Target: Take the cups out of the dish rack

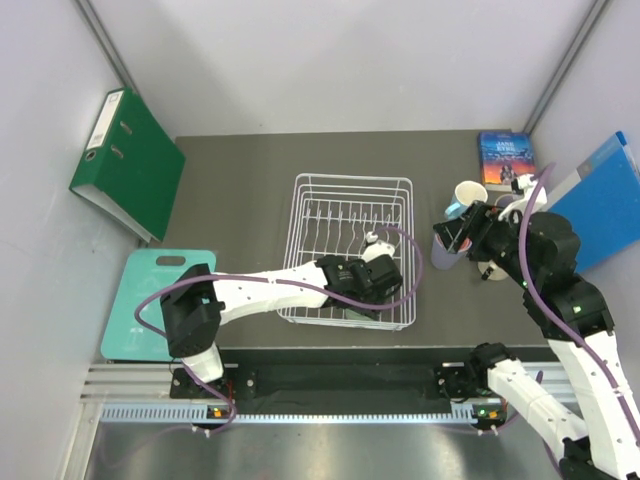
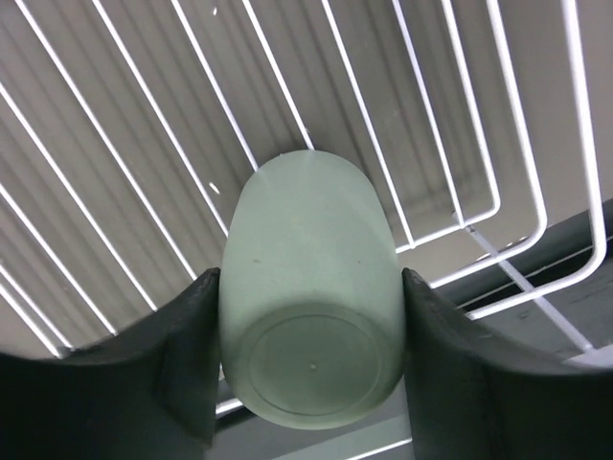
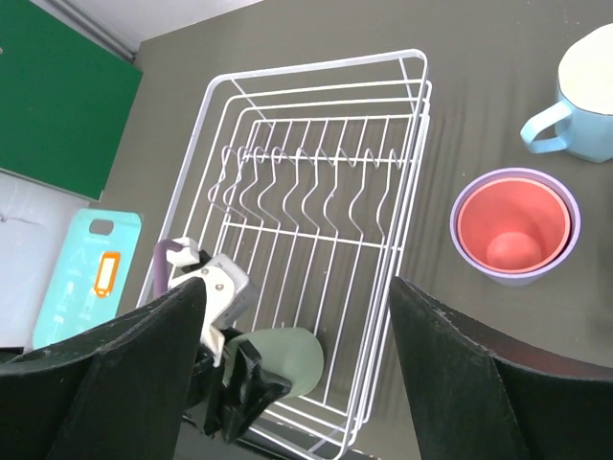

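The white wire dish rack (image 1: 350,180) (image 3: 316,67) stands mid-table. A sage green cup (image 2: 306,287) (image 3: 292,359) lies on its side in the rack's near right corner, base towards the left wrist camera. My left gripper (image 1: 365,280) (image 2: 308,278) is shut on it, one finger pressed against each side. Right of the rack, a pink cup nested in a lavender cup (image 3: 515,225) stands upright on the table. A light blue cup (image 3: 584,96) with a cream inside stands beyond it. My right gripper (image 1: 455,235) (image 3: 297,286) hovers open over the table right of the rack, holding nothing.
A green binder (image 1: 125,165) leans on the left wall. A teal cutting board (image 1: 160,300) lies at the near left. A book (image 1: 505,158) and a blue folder (image 1: 600,200) sit at the far right, close behind the cups.
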You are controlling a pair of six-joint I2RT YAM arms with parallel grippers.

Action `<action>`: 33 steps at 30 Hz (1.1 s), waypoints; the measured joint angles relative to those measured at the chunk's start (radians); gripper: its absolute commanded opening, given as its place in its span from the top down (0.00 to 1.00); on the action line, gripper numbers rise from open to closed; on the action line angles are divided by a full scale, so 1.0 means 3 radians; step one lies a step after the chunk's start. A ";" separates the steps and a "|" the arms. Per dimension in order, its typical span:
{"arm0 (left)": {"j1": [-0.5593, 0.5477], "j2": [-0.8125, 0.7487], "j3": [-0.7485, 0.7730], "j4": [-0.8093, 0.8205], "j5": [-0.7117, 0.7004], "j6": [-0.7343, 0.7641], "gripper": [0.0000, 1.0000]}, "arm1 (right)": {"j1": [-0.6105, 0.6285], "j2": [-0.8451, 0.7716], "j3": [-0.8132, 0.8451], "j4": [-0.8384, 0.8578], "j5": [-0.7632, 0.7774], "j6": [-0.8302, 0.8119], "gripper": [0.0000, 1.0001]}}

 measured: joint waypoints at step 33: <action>0.1895 -0.2125 -0.1476 0.3213 0.2878 -0.1694 1.00 | 0.0022 -0.0374 -0.0532 0.1057 -0.1286 0.0778 0.27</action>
